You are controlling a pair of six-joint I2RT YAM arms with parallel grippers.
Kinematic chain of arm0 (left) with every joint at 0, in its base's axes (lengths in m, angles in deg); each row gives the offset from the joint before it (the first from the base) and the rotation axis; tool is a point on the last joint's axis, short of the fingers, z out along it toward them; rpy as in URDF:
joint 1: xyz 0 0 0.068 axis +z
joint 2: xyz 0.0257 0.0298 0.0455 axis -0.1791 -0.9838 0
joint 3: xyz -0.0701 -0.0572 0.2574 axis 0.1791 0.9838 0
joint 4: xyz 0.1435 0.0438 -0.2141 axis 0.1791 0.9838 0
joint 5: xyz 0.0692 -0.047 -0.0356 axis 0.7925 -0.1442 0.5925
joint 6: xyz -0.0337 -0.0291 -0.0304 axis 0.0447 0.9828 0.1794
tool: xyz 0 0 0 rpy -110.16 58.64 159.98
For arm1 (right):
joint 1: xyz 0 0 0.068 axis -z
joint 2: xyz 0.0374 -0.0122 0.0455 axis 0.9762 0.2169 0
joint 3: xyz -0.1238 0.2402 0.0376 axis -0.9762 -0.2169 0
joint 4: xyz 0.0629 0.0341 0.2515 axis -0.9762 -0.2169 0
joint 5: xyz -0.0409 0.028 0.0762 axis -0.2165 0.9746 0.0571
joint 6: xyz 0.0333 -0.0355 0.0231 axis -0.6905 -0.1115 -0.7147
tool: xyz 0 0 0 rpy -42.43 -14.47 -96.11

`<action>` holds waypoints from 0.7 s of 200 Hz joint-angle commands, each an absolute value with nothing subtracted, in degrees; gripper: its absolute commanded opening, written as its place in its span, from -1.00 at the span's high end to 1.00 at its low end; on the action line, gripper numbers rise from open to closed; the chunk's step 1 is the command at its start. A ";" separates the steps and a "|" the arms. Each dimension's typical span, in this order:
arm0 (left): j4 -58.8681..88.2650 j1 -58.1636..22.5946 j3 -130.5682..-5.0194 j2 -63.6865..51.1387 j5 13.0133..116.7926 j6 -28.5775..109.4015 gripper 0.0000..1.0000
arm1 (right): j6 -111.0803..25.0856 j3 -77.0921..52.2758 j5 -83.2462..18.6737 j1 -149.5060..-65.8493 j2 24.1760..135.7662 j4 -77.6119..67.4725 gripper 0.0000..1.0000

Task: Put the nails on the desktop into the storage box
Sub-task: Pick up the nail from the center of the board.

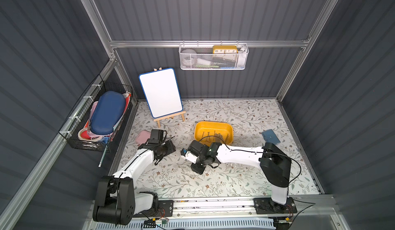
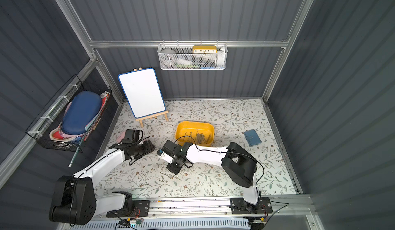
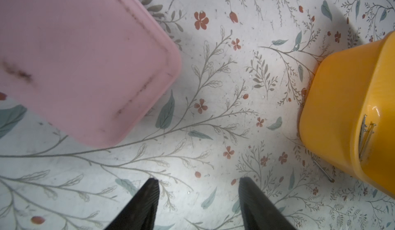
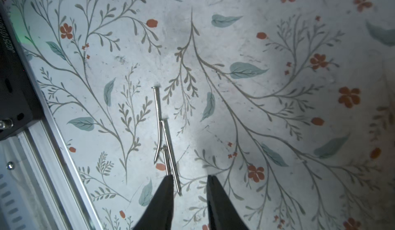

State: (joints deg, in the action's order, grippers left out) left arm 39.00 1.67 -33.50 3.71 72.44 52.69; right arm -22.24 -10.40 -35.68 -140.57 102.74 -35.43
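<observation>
Floral desktop (image 4: pixel 277 111), three nails (image 4: pixel 164 137) just beyond parted right gripper (image 4: pixel 190 176)

This is a robot test cell, not a home: grey ribbed walls (image 1: pixel 203 10) in an aluminium frame (image 1: pixel 149 43) box in a small floral-covered desk (image 1: pixel 245 175), the left arm (image 1: pixel 136 164) and right arm (image 1: pixel 241 152) stand on a metal rail (image 1: pixel 213 206) along its front, and a white mesh basket (image 1: pixel 213 63) hangs behind.
</observation>
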 commanded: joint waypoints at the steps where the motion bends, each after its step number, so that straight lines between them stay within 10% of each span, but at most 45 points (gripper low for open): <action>1: 39.60 1.49 -32.86 4.00 72.42 52.89 -0.29 | -19.13 -7.08 -35.16 -142.04 105.39 -37.61 0.38; 140: 39.28 1.53 -32.81 4.10 72.09 52.48 -0.29 | -17.52 -1.15 -36.49 -143.13 113.08 -40.03 0.41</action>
State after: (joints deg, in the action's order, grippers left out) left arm 38.98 1.67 -33.50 3.71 72.42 52.71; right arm -18.19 -3.03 -35.99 -142.79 111.22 -38.49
